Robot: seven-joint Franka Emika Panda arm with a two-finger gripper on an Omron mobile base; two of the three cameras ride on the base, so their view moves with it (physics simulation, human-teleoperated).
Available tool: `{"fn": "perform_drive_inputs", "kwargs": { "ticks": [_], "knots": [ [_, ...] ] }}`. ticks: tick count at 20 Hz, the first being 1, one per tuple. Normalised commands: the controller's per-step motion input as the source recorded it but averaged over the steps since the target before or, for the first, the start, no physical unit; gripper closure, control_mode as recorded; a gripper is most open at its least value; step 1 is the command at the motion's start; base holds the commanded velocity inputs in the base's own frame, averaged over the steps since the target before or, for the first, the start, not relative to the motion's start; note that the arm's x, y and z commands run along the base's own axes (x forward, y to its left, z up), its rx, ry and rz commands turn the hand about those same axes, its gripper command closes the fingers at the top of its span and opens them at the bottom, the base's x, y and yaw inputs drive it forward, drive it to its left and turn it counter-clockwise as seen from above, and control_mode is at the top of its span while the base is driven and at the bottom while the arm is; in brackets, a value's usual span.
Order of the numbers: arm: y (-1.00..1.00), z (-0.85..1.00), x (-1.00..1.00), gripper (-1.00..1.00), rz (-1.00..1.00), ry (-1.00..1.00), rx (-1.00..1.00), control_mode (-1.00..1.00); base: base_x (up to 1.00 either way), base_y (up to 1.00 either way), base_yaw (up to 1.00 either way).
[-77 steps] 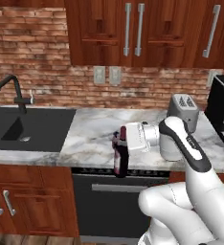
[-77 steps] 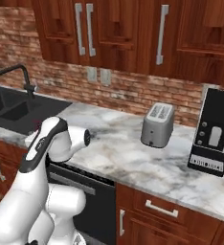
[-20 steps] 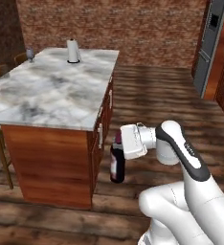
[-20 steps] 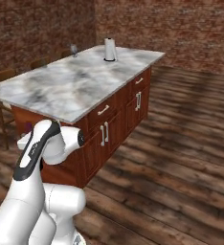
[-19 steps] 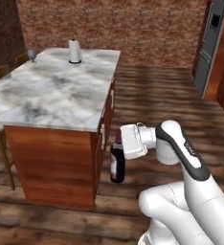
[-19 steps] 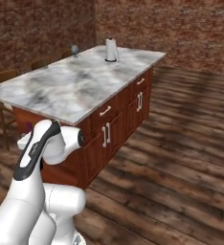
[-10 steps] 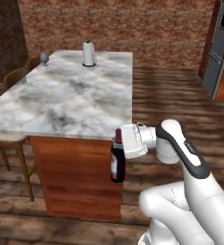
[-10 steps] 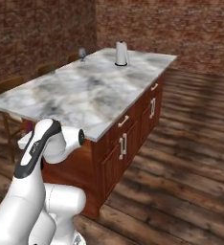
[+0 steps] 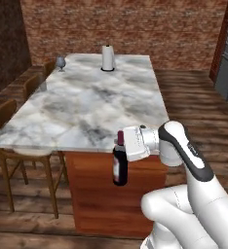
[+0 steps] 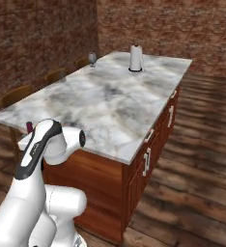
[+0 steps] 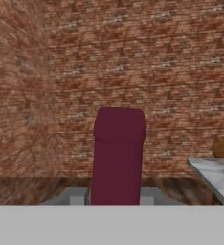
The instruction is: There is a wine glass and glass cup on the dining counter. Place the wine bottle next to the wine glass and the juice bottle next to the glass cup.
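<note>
Left base view: the end effector (image 9: 122,145) is clamped on the neck of the wine bottle (image 9: 119,165), which hangs upright in the air just off the near edge of the surface (image 9: 91,107), its dark body in front of the red-brown cabinet base. The bottle's red cap shows just left of the white hand. At the far left corner of the marble top stands the wine glass (image 9: 61,62), small and grey; whether anything is in it cannot be told. Near the far edge stands a white paper-towel roll (image 9: 107,57). 3 wooden stools (image 9: 18,138) line the left side, partly tucked under the top.

Right base view: the arm's white elbow hides most of the bottle; only a bit of red cap (image 10: 28,127) shows to its left. The glass (image 10: 91,58) stands at the far left corner, the roll (image 10: 135,58) near the far end.

Hand view: the bottle's dark red neck (image 11: 117,158) rises between 2 grey fingers (image 11: 77,195), its body cut off below. A corner of the marble top (image 11: 218,176) enters at the right before a brick wall.
</note>
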Motion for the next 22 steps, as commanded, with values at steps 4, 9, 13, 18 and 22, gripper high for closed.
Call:
{"fn": "perform_drive_inputs", "kwargs": {
  "ticks": [4,9,13,18,22],
  "knots": [
    [0.00,0.00,0.00,1.00,0.00,0.00,0.00,1.00,0.63,0.70,-0.09],
    [0.00,0.00,0.00,1.00,0.00,0.00,0.00,1.00,0.59,0.73,-0.09],
    [0.00,0.00,0.00,1.00,0.00,0.00,0.00,1.00,0.56,0.76,-0.09],
    [0.00,0.00,0.00,1.00,0.00,0.00,0.00,1.00,0.55,0.77,-0.08],
    [0.00,0.00,0.00,1.00,0.00,0.00,0.00,1.00,0.50,0.79,-0.08]
  ]
}}
